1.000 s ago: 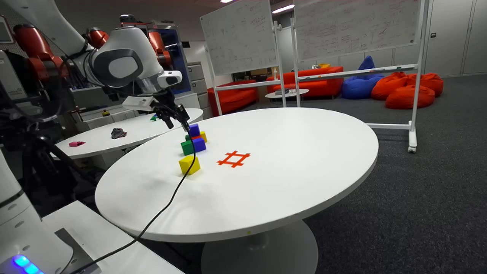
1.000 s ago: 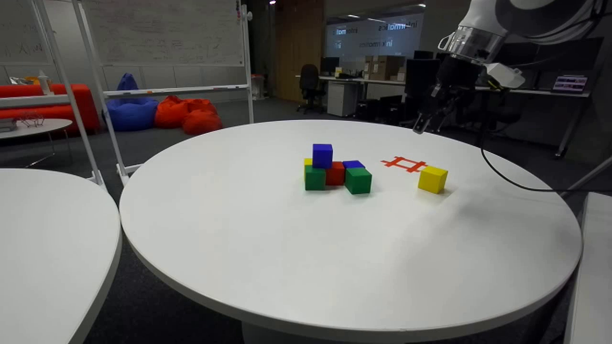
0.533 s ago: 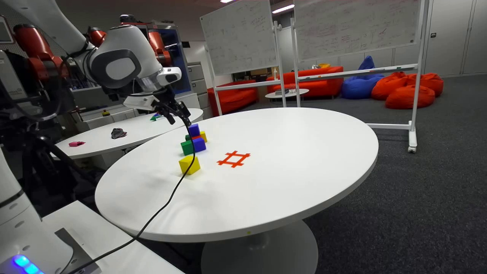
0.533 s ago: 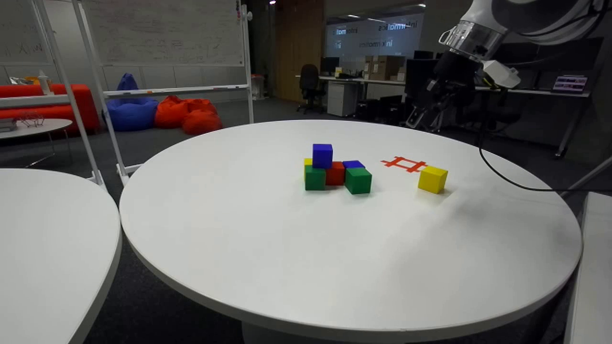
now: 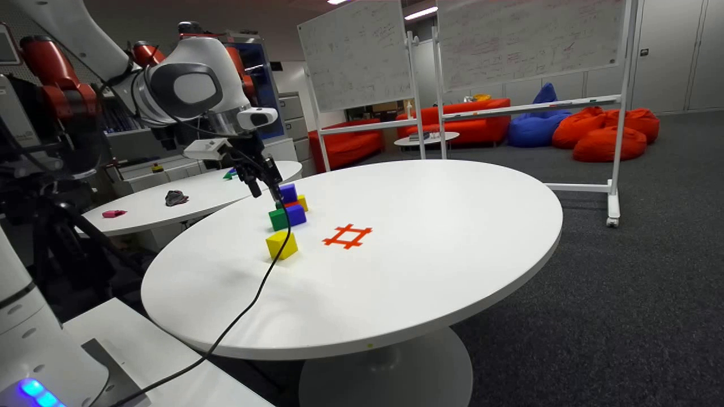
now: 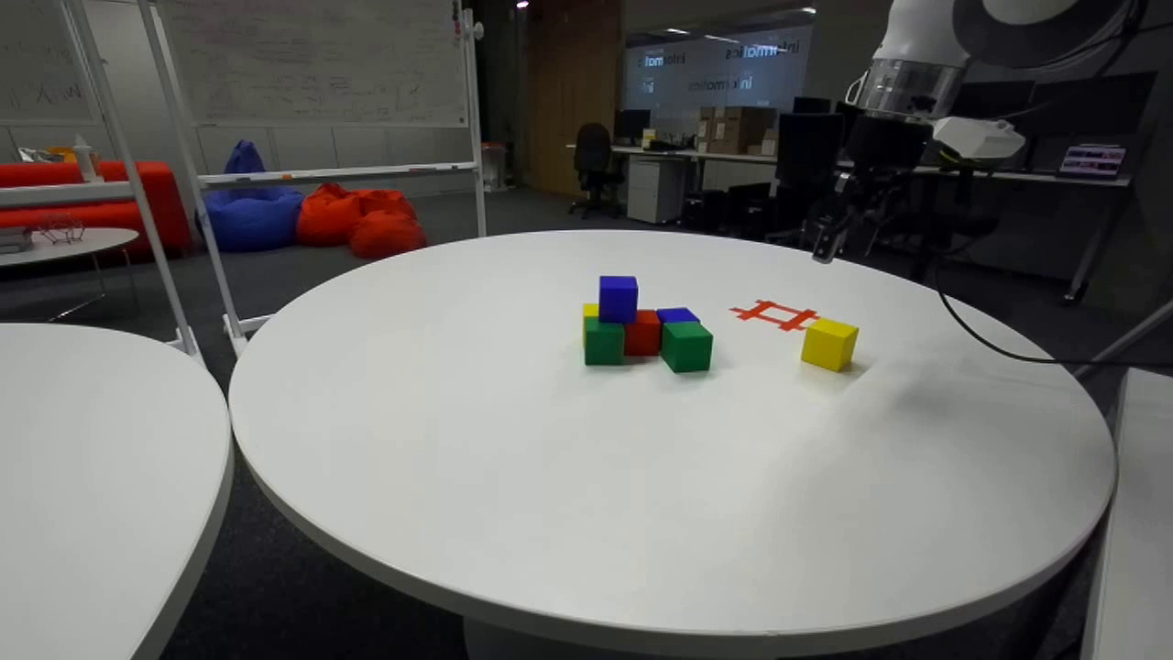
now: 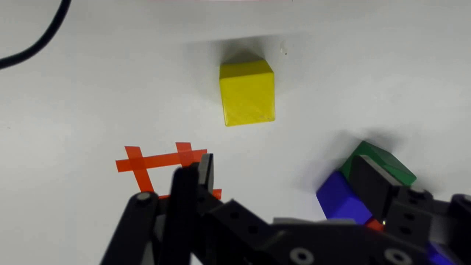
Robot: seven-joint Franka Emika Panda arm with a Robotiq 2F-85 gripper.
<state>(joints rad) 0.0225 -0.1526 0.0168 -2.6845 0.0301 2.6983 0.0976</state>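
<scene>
A black gripper (image 7: 285, 162), jaws parted wide, hangs at a hard-to-judge height above a round white table (image 6: 550, 477), where a yellow cube (image 7: 248, 98) rests near a red tape outline (image 7: 162, 160), apart from clustered coloured blocks (image 6: 640, 333).

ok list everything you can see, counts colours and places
Round table: 1, white, foreground
Tape frame: 1, red, on round table
Yellow cubes: 2, yellow, one alone, one clustered
Green cubes: 2, green, clustered
Red cube: 1, red, clustered
Blue cubes: 2, blue, one stacked, one low
Neighbouring table: 1, white, alongside
Small items: several, mixed, neighbouring table
Whiteboards: 2, white, background
Sofas: apparently 2, red, background
Beanbags: several, red and blue, background
Boxes: several, brown, background
Cable: 1, black, over round table
Arm: 1, white, above round table
Hand: 1, black, open, midair
</scene>
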